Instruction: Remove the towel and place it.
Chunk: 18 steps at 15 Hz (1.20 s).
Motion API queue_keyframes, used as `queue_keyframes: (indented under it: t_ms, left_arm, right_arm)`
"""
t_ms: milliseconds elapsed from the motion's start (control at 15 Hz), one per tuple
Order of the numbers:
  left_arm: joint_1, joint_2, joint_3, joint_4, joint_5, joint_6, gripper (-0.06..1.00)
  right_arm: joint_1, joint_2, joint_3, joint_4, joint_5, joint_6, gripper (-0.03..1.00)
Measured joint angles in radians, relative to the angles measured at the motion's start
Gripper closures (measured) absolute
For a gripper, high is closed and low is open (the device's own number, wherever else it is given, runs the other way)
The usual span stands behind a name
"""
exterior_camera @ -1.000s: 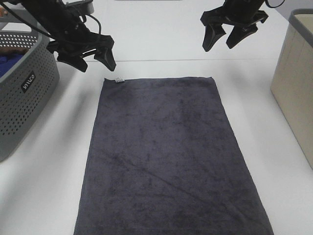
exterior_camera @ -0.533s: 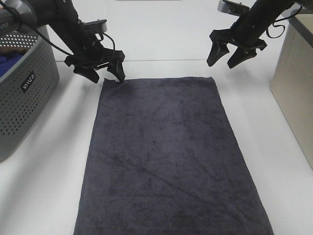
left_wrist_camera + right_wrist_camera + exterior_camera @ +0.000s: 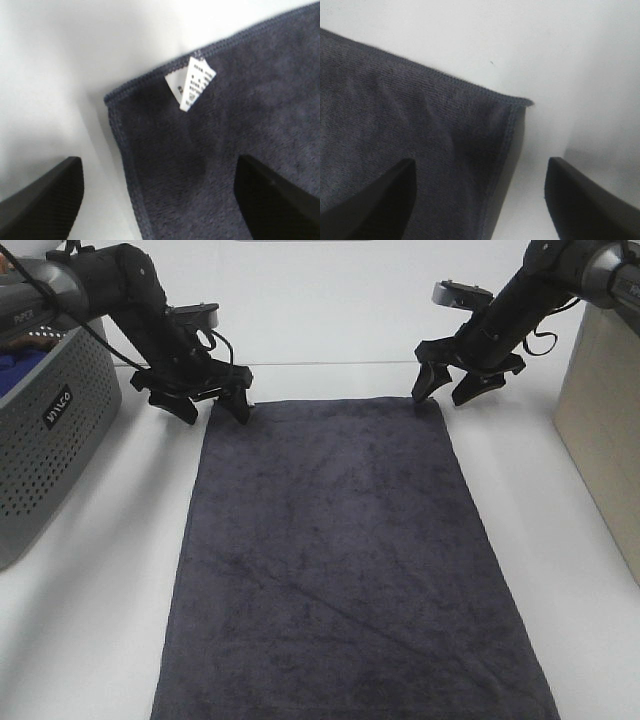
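Lowered now, left gripper [image 3: 216, 412] and right gripper [image 3: 441, 397] straddle the towel's [image 3: 340, 560] far corners, jaws apart; basket [image 3: 50, 460] nearby.

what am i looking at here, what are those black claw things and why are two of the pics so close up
These are two robot arms, each ending in a black claw called a gripper. The wide picture comes from a camera mounted high above the white table. The two close-ups come from small cameras on each arm's wrist, looking down past the claw. The dark shapes at their edges are its fingers.

A dark grey towel lies spread flat on the table. The left gripper is open at the far corner with the white tag. The right gripper is open at the other far corner. Neither holds anything yet.

A grey basket with something blue inside stands on the left, and a beige bin on the right.
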Motion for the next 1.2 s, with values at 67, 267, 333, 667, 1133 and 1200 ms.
queue_keyframes:
  t_ms: [67, 267, 333, 667, 1133, 1200]
  left_arm:
    - [0.000, 0.001, 0.000, 0.000, -0.014, -0.003, 0.17]
    - [0.000, 0.003, 0.000, -0.001, -0.028, -0.003, 0.17]
    - [0.000, 0.004, 0.000, -0.001, -0.029, -0.003, 0.17]
    - [0.000, 0.004, 0.000, -0.031, -0.028, 0.018, 0.17]
    - [-0.054, 0.030, -0.012, -0.181, -0.036, 0.060, 0.21]
    - [-0.059, 0.031, -0.012, -0.183, -0.040, 0.062, 0.25]
  right_arm:
    - [0.000, 0.004, 0.000, 0.000, -0.004, 0.000, 0.26]
    - [0.000, 0.032, -0.002, 0.022, -0.010, -0.003, 0.26]
    - [0.000, 0.035, -0.004, 0.032, -0.012, -0.007, 0.26]
    - [0.000, 0.047, -0.012, 0.072, -0.020, -0.014, 0.26]
    - [0.085, 0.048, -0.012, 0.058, -0.028, -0.007, 0.36]
    - [0.086, 0.048, -0.012, 0.045, -0.028, -0.007, 0.41]
